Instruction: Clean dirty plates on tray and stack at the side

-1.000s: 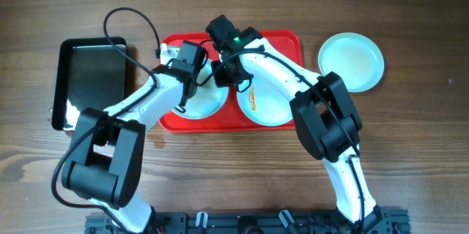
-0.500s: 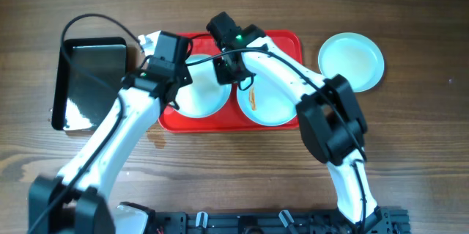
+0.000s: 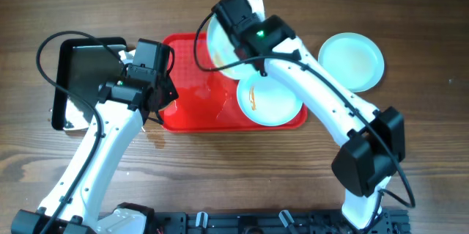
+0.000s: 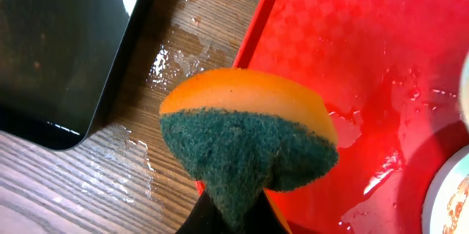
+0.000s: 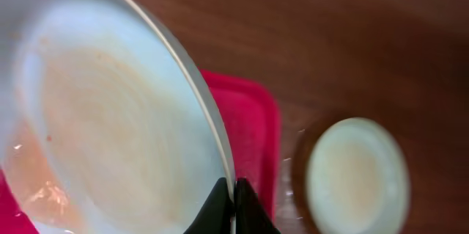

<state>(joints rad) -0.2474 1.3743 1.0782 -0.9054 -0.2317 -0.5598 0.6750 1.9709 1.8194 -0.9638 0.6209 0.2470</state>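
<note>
**Operator:** Where are the plates?

**Guide:** Your right fingers (image 5: 222, 206) are closed edge-on over the rim of the lifted plate (image 3: 222, 39). It hangs tilted above the far edge of the red tray (image 3: 192, 109). The smeared plate (image 3: 270, 102) lies flat in the tray's right half, with an orange-brown streak near its centre. The third plate (image 3: 352, 59) sits on the wooden counter (image 3: 410, 14), just beside the tray.

**Operator:** How will the held one handle?

**Guide:** Judge it stiff and light. It is round, shallow and pale mint-blue, with a thin raised rim. It looks glossy and wet, so it is likely slippery. A pinch at the rim lets it swing, so carry it gently and set it down flat. You cannot tell from here whether it would break.

**Operator:** And the left side?

**Guide:** Your left fingers (image 4: 201, 225) are clamped on a sponge (image 4: 245, 142), which is soft and squeezed into a wedge. It has orange foam on one side and a coarse green scouring pad on the other. It hovers over the tray's left edge, with the textured red plastic on one side and the glossy black tray (image 4: 58, 43) on the other. Water (image 4: 172, 65) beads on the counter there.
</note>
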